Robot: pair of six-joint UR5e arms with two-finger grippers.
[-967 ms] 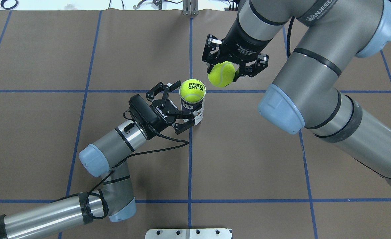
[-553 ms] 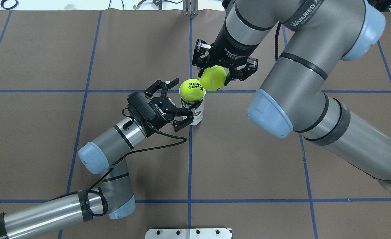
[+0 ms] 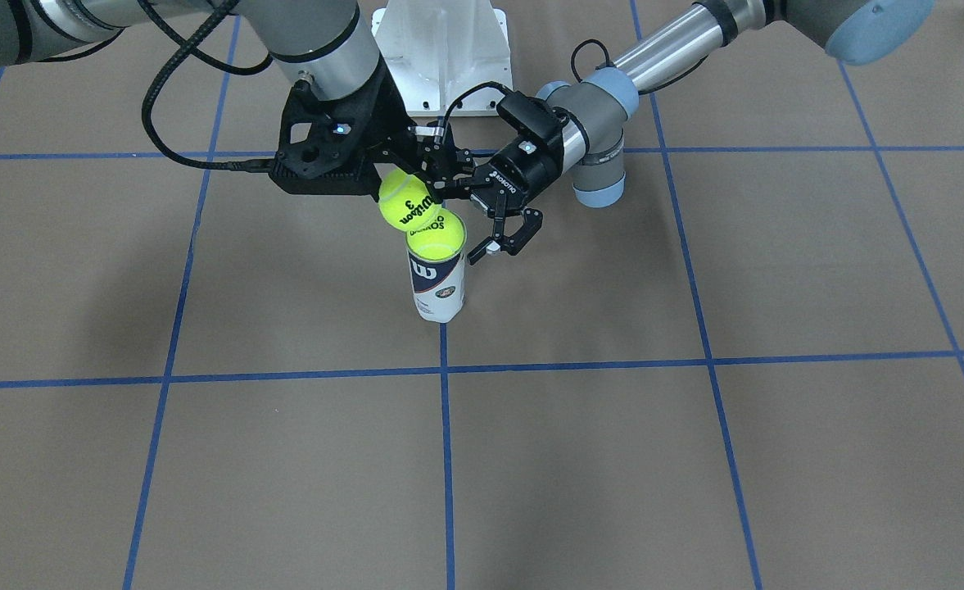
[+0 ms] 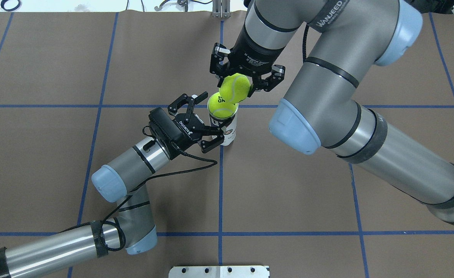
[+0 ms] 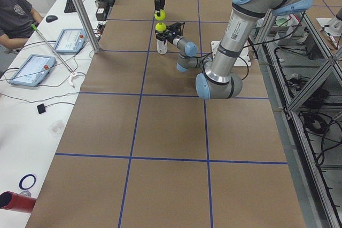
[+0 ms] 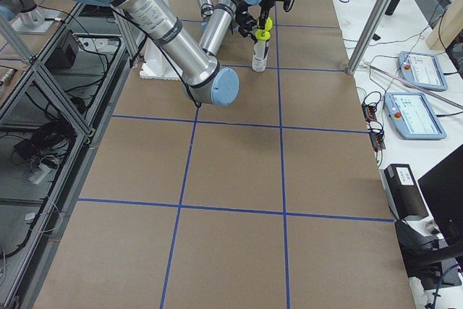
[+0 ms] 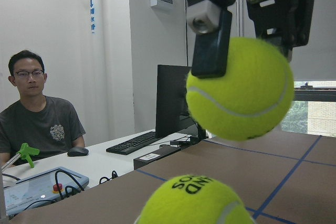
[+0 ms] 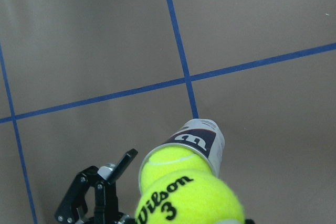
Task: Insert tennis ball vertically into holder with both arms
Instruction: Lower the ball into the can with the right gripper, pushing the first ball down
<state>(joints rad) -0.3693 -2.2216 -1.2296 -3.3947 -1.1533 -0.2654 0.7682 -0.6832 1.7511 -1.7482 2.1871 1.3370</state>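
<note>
The holder (image 4: 225, 131) stands upright on the brown table; it shows too in the front view (image 3: 436, 287) and the right wrist view (image 8: 208, 139). A yellow tennis ball (image 4: 220, 109) sits in its mouth and sticks out (image 3: 441, 238). My right gripper (image 4: 235, 85) is shut on a second tennis ball (image 3: 401, 201), printed "Wilson 3". It holds this ball just above and slightly off the seated ball; the left wrist view shows a gap between the held ball (image 7: 239, 90) and the seated one (image 7: 194, 203). My left gripper (image 4: 205, 120) is open beside the holder's upper part, not clamping it.
The white metal pedestal base (image 3: 441, 49) stands behind the holder, on the robot's side. Blue tape lines cross the table. An operator (image 5: 16, 9) sits at a side desk with tablets (image 5: 32, 69), beyond the table's far edge.
My right gripper has carried its ball leftward and a little toward the holder, from off to the side to just above the seated ball. My left gripper has barely moved.
</note>
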